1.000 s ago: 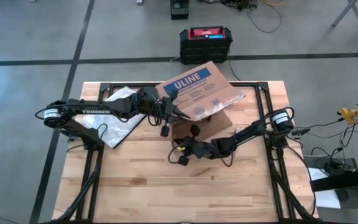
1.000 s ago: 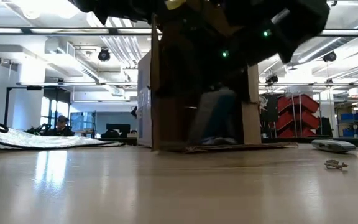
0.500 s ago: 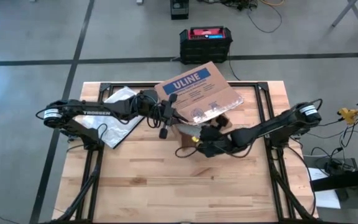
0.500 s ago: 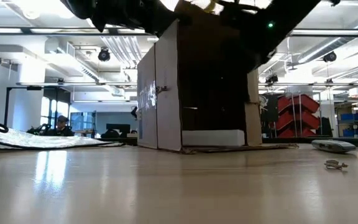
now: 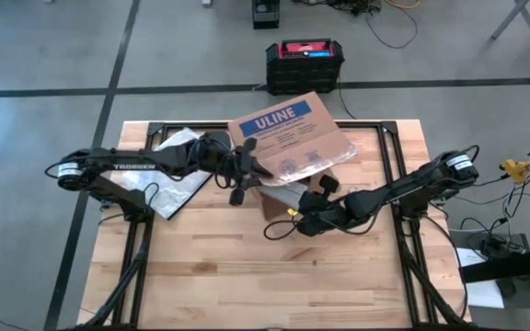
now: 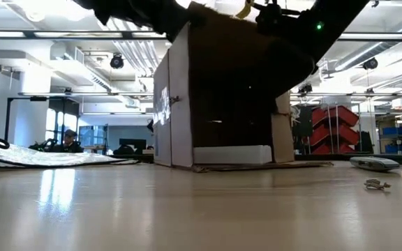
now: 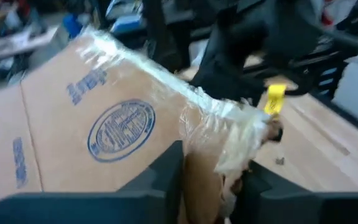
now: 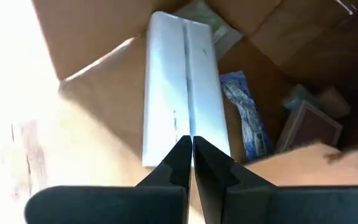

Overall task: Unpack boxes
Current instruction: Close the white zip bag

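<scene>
The brown cardboard box (image 5: 288, 188) stands in the middle of the table, opening toward the near side. Its big flap (image 5: 288, 133) with the blue ULINE label is raised toward the far side. My left gripper (image 7: 210, 183) reaches in from the table's left, its fingers apart on either side of the flap's taped edge. My right gripper (image 8: 192, 155) is shut and slants down over the opening from the near right. Below it, inside the box, lie a long white piece (image 8: 182, 87), a blue packet (image 8: 241, 118) and a small framed thing (image 8: 309, 130). The low view shows the white piece (image 6: 232, 155) at the box's bottom. My left gripper has the flap's taped edge (image 7: 219, 146) between its parted fingers, which come level from the table's left. Whether either finger touches the cardboard, I cannot tell. My right gripper hangs shut over the white piece's near end; whether it touches the piece, I cannot tell.
A silvery bag (image 5: 178, 170) lies at the table's far left under my left arm. A black-and-red case (image 5: 305, 60) stands on the floor beyond the far edge. Two small loose things (image 6: 374, 162) (image 6: 375, 184) lie at one side of the box. The table's near half has free room.
My right gripper has moved to the right and tipped down over the opening, mostly in the first half second. The box has turned a little on the table; its dark inside with the white piece now faces the low view. The flap stays raised.
</scene>
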Available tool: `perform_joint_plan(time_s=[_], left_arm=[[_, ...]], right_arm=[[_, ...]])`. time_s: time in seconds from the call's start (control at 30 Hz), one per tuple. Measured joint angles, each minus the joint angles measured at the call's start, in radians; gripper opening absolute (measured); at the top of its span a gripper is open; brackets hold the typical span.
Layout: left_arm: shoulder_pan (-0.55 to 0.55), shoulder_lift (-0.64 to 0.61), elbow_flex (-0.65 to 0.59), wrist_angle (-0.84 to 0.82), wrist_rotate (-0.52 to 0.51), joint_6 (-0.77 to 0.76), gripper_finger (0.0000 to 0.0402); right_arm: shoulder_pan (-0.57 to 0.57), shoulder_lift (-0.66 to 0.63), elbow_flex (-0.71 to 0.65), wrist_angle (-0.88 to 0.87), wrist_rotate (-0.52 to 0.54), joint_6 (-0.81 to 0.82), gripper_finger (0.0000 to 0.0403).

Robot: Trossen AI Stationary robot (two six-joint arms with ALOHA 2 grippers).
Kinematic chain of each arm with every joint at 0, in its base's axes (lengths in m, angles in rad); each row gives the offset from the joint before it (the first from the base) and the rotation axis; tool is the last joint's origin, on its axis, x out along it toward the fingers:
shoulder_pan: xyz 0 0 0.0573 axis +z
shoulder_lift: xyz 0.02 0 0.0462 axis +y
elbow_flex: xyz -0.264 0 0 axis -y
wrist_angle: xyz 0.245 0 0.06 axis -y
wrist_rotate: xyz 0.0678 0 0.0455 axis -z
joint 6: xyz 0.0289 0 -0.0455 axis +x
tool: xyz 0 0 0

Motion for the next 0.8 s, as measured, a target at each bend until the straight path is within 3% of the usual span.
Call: perform_joint_plan(time_s=[0.17,0.3,0.57,0.73,0.8], left_arm=[[-0.010,-0.071,0.084,-0.352,-0.171,-0.055,0.0181],[-0.055,-0.141,0.132,-0.573,-0.274,-0.142,0.0211],[-0.194,-0.258,0.128,-0.627,-0.398,-0.258,0.0211],[-0.222,-0.253,0.081,-0.795,-0.693,-0.379,0.0196],[-0.209,-0.223,0.030,-0.824,-0.735,-0.448,0.0192]], right_arm=[[0.007,-0.003,0.000,-0.003,0.001,-0.003,0.0000],[0.007,-0.003,0.000,-0.003,0.003,-0.010,0.0000],[0.007,-0.003,0.000,-0.002,0.013,-0.019,0.0000],[0.029,-0.003,0.000,-0.002,0.013,-0.027,0.0000],[0.045,-0.003,0.000,-0.002,0.013,-0.028,0.0000]])
